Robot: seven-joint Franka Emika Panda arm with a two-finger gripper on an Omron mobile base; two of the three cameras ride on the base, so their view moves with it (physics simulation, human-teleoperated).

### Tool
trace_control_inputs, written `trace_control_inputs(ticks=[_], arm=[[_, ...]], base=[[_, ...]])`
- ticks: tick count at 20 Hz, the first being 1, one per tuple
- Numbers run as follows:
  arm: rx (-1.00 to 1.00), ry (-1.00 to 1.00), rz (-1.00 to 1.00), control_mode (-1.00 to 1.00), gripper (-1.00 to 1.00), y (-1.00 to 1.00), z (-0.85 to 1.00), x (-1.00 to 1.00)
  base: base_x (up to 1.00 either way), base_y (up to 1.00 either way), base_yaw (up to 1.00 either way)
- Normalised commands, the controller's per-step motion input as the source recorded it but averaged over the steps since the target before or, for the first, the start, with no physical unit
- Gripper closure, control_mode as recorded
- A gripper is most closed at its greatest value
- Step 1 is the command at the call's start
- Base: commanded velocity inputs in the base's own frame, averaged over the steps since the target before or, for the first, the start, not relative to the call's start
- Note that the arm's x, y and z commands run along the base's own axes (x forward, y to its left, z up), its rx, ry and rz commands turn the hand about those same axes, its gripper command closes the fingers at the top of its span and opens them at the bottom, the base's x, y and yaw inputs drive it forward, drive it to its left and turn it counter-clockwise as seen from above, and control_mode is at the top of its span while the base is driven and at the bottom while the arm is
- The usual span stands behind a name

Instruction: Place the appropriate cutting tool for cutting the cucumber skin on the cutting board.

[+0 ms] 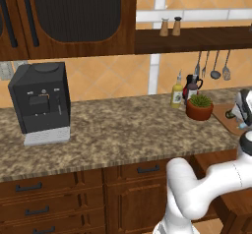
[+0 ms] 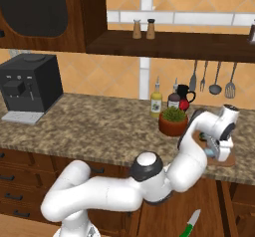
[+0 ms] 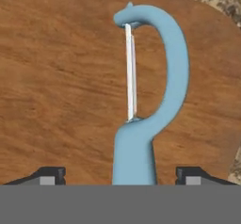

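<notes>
Jaws stood wide, clear of the light blue peeler (image 3: 155, 100), which lay flat on the reddish-brown wooden cutting board (image 3: 56, 91), between the gripper (image 3: 120, 173) fingertips. No writing was legible.

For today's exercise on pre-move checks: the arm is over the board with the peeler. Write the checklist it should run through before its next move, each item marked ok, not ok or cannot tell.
1. Right item chosen: the light blue peeler with a thin metal blade suits cucumber skin. Ok.
2. Peeler over the reddish-brown wooden cutting board: wood lies under its whole length. Ok.
3. Tool open, its dark fingertips apart on either side of the handle: ok.
4. Peeler resting flat on the board, not hanging above it: cannot tell.
5. Tool clear of the leafy plant in the terracotta pot: the pot stands beside the arm, apart from it. Ok.
</notes>
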Motion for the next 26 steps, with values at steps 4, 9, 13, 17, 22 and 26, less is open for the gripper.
trace_control_inputs(ticks=[4, 9, 13, 17, 22, 26], arm=[[0.07, 0.00, 0.01, -1.00, -1.00, 0.15, 0.51, -0.22], [-0.01, -0.04, 0.09, -1.00, -1.00, 0.59, 0.72, -0.75], [-0.10, -0.08, 0.10, -1.00, -1.00, 0.96, 0.27, -1.00], [-0.15, -0.12, 0.13, -1.00, -1.00, 1.00, 0.01, -1.00], [-0.15, -0.21, 0.14, -1.00, -1.00, 1.00, 0.05, -1.00], [-0.09, -0.18, 0.15, -1.00, -1.00, 1.00, 0.42, -0.99]], base=[[0.00, 0.00, 0.00], [0.00, 0.00, 0.00], [0.00, 0.00, 0.00], [0.00, 0.00, 0.00], [0.00, 0.00, 0.00], [0.00, 0.00, 0.00]])
